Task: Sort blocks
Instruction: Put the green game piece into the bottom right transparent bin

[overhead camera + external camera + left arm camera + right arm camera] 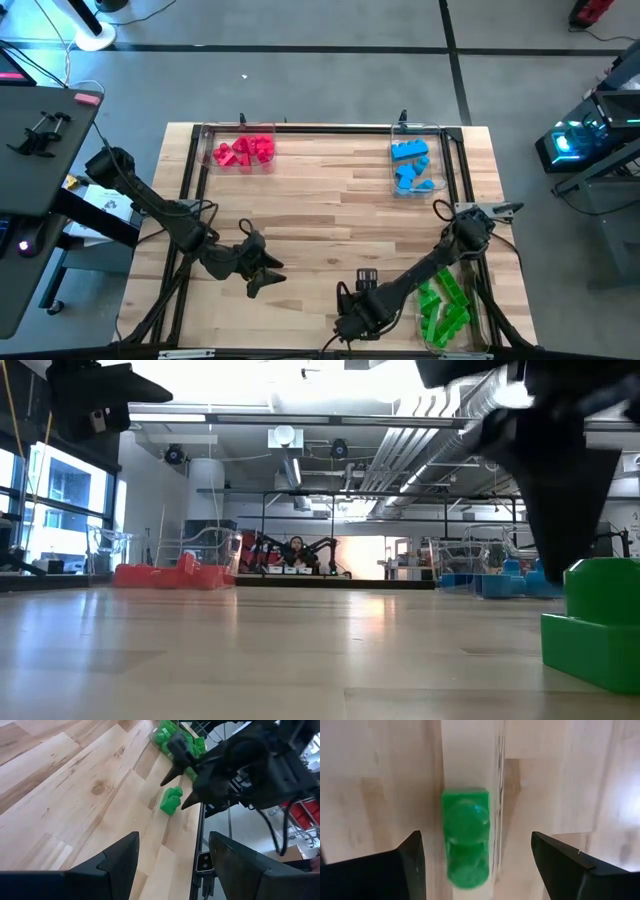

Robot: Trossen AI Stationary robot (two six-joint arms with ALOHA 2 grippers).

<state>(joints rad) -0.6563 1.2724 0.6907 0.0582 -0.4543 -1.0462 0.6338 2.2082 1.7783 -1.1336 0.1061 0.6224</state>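
A small green block (pixel 466 832) lies alone on the wooden table close to its near edge, also seen in the left wrist view (pixel 171 800) and at the right of the low view (pixel 595 625). My right gripper (pixel 475 842) hangs over it, pointing down and open, one finger on either side of the block and touching nothing I can see. In the high view this gripper (pixel 352 318) hides the block. My left gripper (pixel 268 277) hovers open above the table's near-left part, with nothing between its fingers (pixel 120 857).
Three clear trays stand on the table: red blocks at the far left (pixel 243 152), blue blocks at the far right (pixel 412 165), green blocks at the near right (pixel 445 305). A dark metal frame (pixel 190 200) runs along the table's edges. Bare wood lies between the trays.
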